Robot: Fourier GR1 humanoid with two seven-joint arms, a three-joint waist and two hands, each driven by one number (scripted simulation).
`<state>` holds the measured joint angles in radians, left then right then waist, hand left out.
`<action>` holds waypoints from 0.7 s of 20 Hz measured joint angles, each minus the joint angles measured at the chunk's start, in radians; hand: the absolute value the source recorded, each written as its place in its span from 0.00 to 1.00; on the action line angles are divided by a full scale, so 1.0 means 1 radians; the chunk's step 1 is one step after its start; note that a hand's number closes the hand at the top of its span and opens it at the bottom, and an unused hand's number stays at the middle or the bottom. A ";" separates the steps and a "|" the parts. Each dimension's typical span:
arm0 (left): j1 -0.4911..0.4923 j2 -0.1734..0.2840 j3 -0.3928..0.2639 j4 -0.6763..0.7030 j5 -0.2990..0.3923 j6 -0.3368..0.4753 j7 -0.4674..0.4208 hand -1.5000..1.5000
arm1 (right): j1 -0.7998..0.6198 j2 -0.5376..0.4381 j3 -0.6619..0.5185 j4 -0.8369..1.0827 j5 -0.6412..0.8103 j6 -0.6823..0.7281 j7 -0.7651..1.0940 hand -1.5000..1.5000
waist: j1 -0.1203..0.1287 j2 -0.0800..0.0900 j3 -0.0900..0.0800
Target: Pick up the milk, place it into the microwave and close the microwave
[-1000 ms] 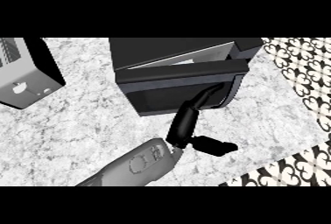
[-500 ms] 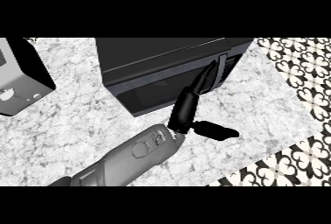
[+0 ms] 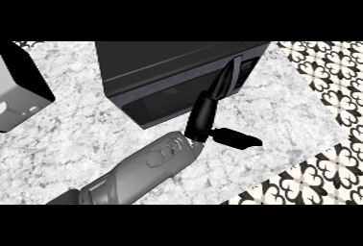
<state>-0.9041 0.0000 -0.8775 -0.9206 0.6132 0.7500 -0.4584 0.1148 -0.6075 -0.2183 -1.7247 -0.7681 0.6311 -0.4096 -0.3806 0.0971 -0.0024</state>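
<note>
A black microwave [image 3: 177,57] stands at the back middle of the counter, its dark door [image 3: 170,96] lying nearly flush with its body. My left hand [image 3: 202,120] reaches up from the lower left on its grey forearm [image 3: 142,168]. The straight fingers [image 3: 221,86] rest against the door's right side, just beside the upright handle [image 3: 238,72]. The thumb [image 3: 237,139] sticks out to the right over the counter. The hand is open and holds nothing. No milk shows anywhere in view. My right hand is out of view.
A black and grey boxy appliance [image 3: 18,91] stands at the left edge. The marble counter [image 3: 78,129] ends at the right and lower right, where a patterned tile floor [image 3: 333,81] shows.
The microwave door has swung in toward the body under my straight fingers. The hand has moved up and further along the door, and the whole scene has slid left in the view.
</note>
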 measured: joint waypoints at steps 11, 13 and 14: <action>-0.011 0.001 -0.022 0.025 0.064 0.017 -0.069 0.00 | -0.039 -0.042 -0.013 0.019 -0.057 0.015 0.030 0.00 | -0.020 0.003 0.000; -0.011 0.001 -0.027 0.027 0.075 0.020 -0.079 0.00 | -0.041 -0.049 -0.013 0.024 -0.065 0.018 0.036 0.00 | -0.025 0.002 0.001; -0.012 0.001 -0.030 0.028 0.080 0.021 -0.083 0.00 | -0.044 -0.054 -0.015 0.025 -0.068 0.020 0.038 0.00 | -0.027 0.002 0.001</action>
<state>-0.9160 0.0012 -0.9072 -0.8924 0.6935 0.7715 -0.5416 0.0704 -0.6610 -0.2335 -1.6996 -0.8363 0.6507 -0.3716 -0.4075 0.0994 -0.0017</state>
